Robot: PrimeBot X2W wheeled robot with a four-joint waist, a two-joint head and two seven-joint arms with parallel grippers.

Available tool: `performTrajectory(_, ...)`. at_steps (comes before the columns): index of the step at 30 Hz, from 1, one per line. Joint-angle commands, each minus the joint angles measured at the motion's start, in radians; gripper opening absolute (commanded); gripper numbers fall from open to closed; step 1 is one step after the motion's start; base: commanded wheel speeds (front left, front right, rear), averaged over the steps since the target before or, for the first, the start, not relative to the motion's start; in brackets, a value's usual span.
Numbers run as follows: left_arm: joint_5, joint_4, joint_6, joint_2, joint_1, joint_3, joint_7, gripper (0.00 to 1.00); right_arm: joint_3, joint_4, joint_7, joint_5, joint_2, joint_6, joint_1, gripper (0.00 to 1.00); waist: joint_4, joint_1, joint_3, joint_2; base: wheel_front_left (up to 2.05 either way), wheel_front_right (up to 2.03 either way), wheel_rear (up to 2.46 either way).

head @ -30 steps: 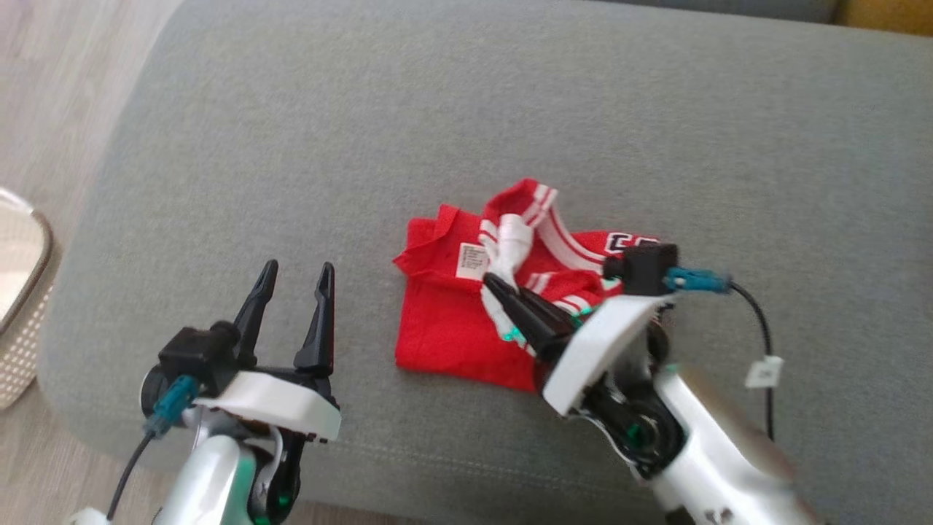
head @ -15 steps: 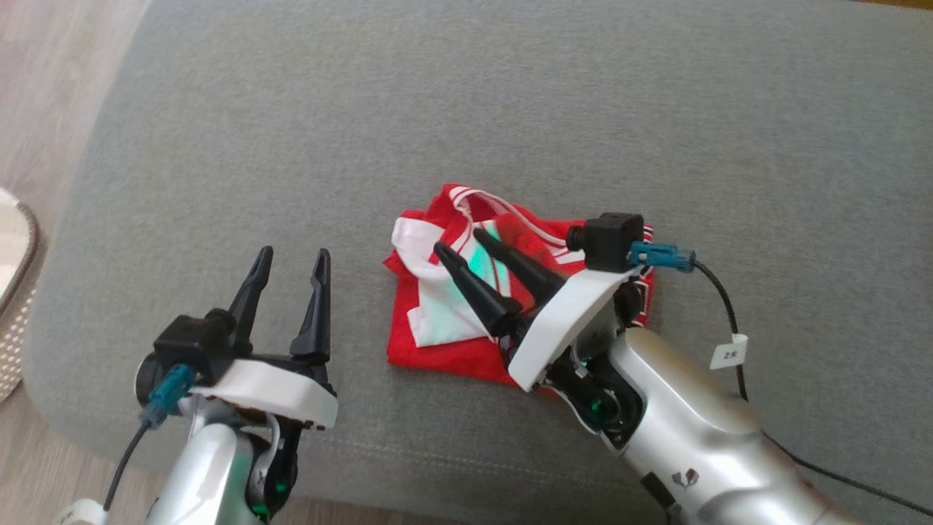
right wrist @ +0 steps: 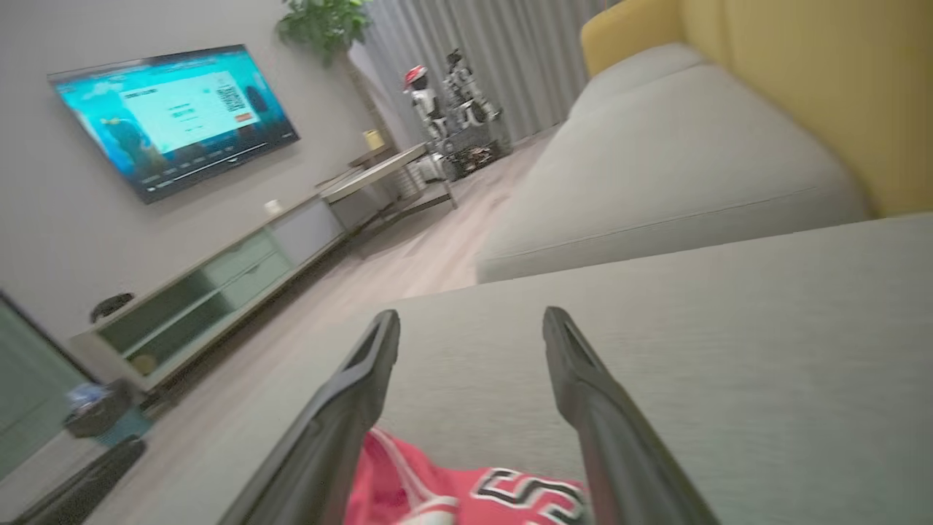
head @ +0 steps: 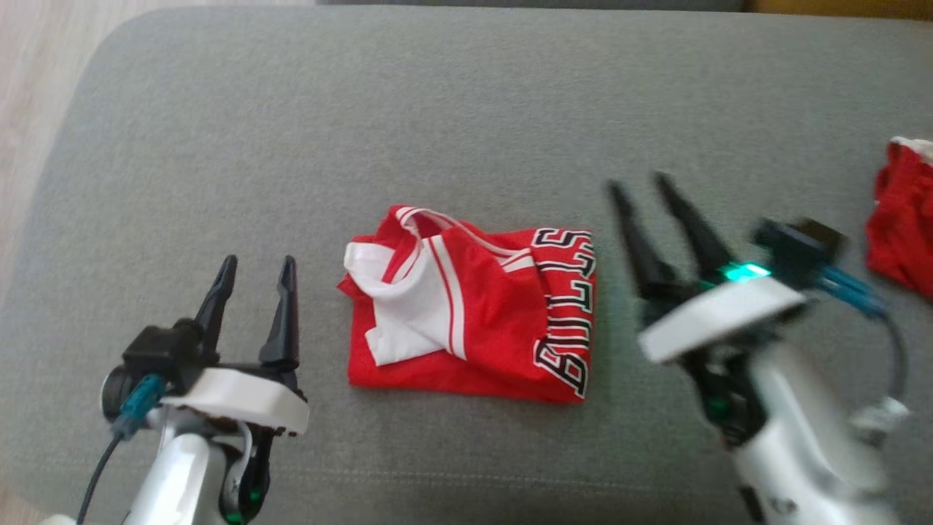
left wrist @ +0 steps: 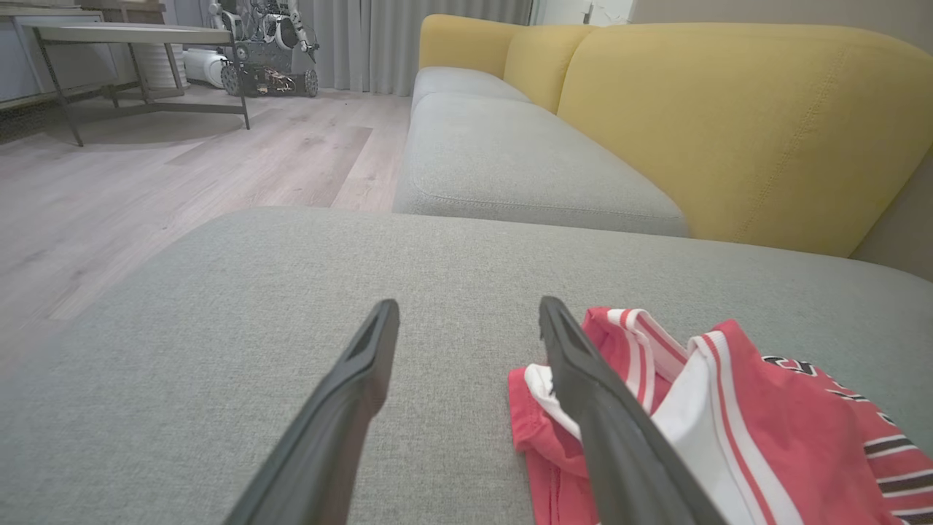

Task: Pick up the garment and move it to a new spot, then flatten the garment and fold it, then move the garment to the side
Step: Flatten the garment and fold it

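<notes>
The garment (head: 474,317) is a red jersey with white trim and black lettering, lying folded into a rough rectangle on the grey sofa cushion (head: 437,109). It also shows in the left wrist view, garment (left wrist: 729,430), and low in the right wrist view, garment (right wrist: 466,496). My left gripper (head: 255,268) stands open just left of it, nothing between its fingers. To the garment's right, my right gripper (head: 641,186) is open and empty, clear of the cloth and blurred by motion.
Another red cloth (head: 904,219) lies at the cushion's far right edge. Wood floor (head: 29,87) runs along the cushion's left. A yellow sofa back (left wrist: 729,124) rises behind the cushion. A TV unit (right wrist: 219,284) and low table (left wrist: 131,44) stand across the room.
My right gripper opened, let go of the garment and drew back to the right. The garment now lies folded with its lettering up. The head camera shifted. The left gripper stayed open.
</notes>
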Motion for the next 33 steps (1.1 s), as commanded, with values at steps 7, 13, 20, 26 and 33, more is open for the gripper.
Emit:
performTrajectory(7, 0.006, -0.056, 0.020, 0.052, 0.019, 0.046, 0.011, 1.00, -0.258, -0.207, 0.079, -0.205, 0.004, -0.001, 0.207, 1.00, -0.050, 0.0000, -0.040, 0.0000, 0.00, 0.00, 0.00)
performTrajectory(13, 0.004, -0.076, 0.028, 0.065, 0.054, 0.045, 0.027, 1.00, -0.335, -0.346, 0.107, -0.329, 0.008, -0.001, 0.303, 1.00, -0.067, 0.0000, -0.066, 0.0000, 0.00, 0.00, 0.00)
performTrajectory(20, 0.008, -0.102, 0.034, 0.079, 0.083, 0.035, 0.043, 1.00, -0.359, -0.405, 0.097, -0.388, 0.008, -0.001, 0.373, 1.00, -0.067, 0.0000, -0.096, 0.0000, 0.00, 0.00, 0.00)
performTrajectory(26, 0.009, -0.123, 0.038, 0.090, 0.100, 0.029, 0.056, 1.00, -0.375, -0.403, 0.095, -0.388, 0.022, -0.001, 0.404, 1.00, -0.069, 0.0000, -0.101, 0.0000, 0.00, 0.00, 0.00)
performTrajectory(33, 0.010, -0.137, 0.044, 0.095, 0.101, 0.022, 0.063, 1.00, -0.378, -0.398, 0.097, -0.395, 0.027, -0.001, 0.403, 1.00, -0.070, 0.0000, -0.095, 0.0000, 0.00, 0.00, 0.00)
